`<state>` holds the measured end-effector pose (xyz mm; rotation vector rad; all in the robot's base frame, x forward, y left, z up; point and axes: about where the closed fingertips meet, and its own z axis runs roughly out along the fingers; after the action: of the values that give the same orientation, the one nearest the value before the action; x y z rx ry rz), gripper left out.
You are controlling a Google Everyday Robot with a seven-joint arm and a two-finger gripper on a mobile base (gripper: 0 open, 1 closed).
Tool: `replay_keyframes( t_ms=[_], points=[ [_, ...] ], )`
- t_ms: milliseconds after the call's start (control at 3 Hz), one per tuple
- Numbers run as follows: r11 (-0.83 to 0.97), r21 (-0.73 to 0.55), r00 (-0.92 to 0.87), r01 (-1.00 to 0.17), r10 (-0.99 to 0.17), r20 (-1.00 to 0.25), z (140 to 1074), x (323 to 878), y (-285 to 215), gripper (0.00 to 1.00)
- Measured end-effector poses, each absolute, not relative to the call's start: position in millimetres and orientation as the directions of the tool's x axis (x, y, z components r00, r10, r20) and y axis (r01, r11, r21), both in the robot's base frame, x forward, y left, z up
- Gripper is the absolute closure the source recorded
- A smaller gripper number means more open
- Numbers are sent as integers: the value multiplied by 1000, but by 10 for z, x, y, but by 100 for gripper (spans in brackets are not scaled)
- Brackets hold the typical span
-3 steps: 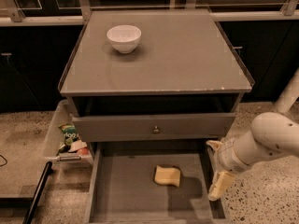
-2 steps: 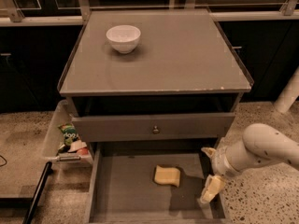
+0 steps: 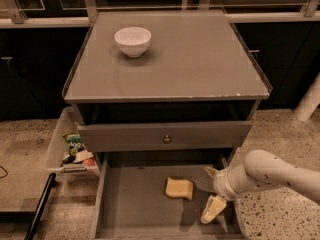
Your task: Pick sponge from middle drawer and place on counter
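Observation:
The pale-yellow sponge (image 3: 179, 188) lies flat on the floor of the open middle drawer (image 3: 132, 206), right of its centre. My gripper (image 3: 210, 191) is low inside the drawer, just right of the sponge and not touching it. It is open, with one yellowish finger (image 3: 213, 209) toward the front and the other toward the back. The white arm comes in from the right. The grey counter (image 3: 195, 59) is the cabinet's top, above the drawer.
A white bowl (image 3: 132, 40) stands on the counter's back left. A closed drawer front with a round knob (image 3: 166, 139) sits above the open drawer. A clear bin with snack packets (image 3: 75, 149) is at the cabinet's left. A white post (image 3: 307, 101) stands at the right.
My gripper has moved left and lower into the drawer, closer to the sponge. The sponge and the bowl have not moved.

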<state>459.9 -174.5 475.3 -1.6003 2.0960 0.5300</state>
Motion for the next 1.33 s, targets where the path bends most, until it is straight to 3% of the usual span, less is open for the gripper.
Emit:
replay_keyframes(
  t_ms=[667, 1333],
  points=[
    [264, 74, -257, -962, -779, -572, 4342, 4779, -1611, 0],
    [261, 25, -226, -965, -777, -588, 3938, 5071, -1445, 0]
  ],
)
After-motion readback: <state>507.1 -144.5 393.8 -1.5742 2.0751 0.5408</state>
